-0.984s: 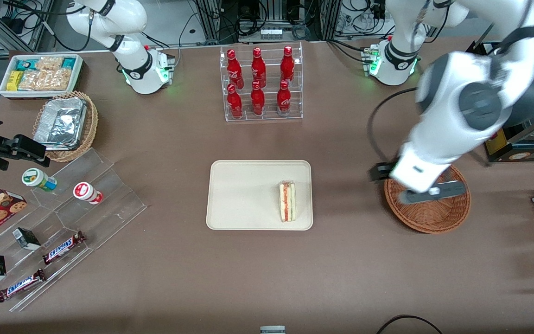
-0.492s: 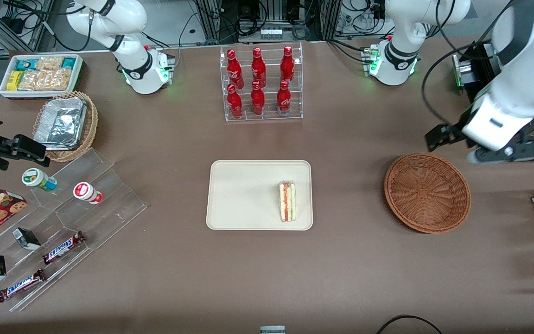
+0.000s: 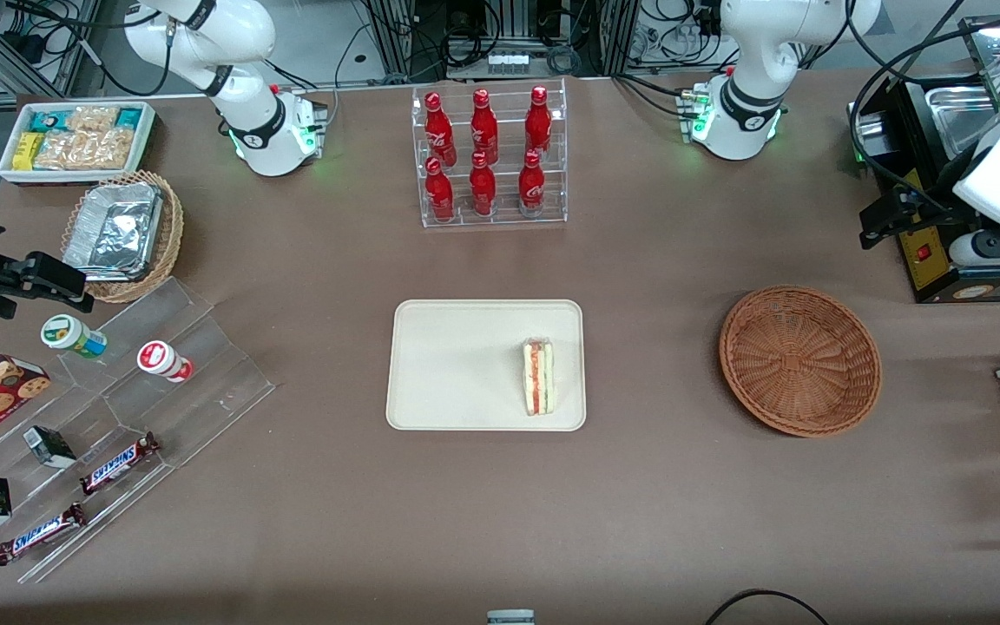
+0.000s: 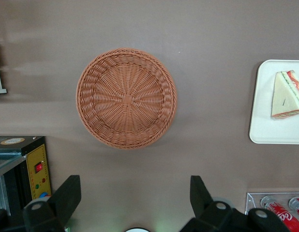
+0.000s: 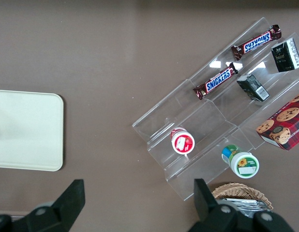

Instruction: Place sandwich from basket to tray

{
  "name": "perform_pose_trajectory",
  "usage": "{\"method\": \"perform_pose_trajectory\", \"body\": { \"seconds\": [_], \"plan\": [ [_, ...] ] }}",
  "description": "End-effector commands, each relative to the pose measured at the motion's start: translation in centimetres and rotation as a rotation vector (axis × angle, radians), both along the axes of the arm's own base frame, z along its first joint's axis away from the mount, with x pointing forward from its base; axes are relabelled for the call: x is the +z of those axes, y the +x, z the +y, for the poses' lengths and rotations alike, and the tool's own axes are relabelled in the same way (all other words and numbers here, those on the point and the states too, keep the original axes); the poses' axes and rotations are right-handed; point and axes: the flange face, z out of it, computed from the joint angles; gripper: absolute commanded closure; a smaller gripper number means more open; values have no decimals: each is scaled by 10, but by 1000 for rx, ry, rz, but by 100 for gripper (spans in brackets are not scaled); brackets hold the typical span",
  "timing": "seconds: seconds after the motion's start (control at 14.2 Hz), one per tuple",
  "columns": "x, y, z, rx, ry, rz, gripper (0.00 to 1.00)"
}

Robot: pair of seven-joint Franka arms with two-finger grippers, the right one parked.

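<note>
The sandwich (image 3: 539,377), a pale wedge with red and green filling, lies on the cream tray (image 3: 457,365), near the tray's end that faces the basket. The reddish-brown wicker basket (image 3: 799,360) is empty. My left gripper (image 3: 999,250) hangs raised over a black device, farther from the front camera than the basket and toward the working arm's end of the table. In the left wrist view the gripper (image 4: 132,193) is open and empty, with the basket (image 4: 126,98), the sandwich (image 4: 286,95) and the tray (image 4: 265,125) below it.
A clear rack of red bottles (image 3: 487,156) stands farther from the camera than the tray. A black device with a red switch (image 3: 934,252) sits beside the basket. A clear stepped stand with snacks (image 3: 118,417), a tan foil basket (image 3: 122,234) and a white bin (image 3: 75,139) lie toward the parked arm's end.
My left gripper has left the basket, risen and moved away from the camera toward the working arm's end, over the black device. The sandwich, tray and basket have not moved.
</note>
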Motion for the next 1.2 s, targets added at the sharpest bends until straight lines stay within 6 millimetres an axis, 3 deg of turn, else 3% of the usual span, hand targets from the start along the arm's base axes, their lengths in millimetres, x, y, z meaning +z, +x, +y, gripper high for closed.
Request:
{"method": "perform_pose_trajectory", "body": {
  "seconds": [0.0,1.12],
  "plan": [
    [7,2,-4,-22,18,12,0],
    [20,-4,-20,35,20,10,0]
  ]
}}
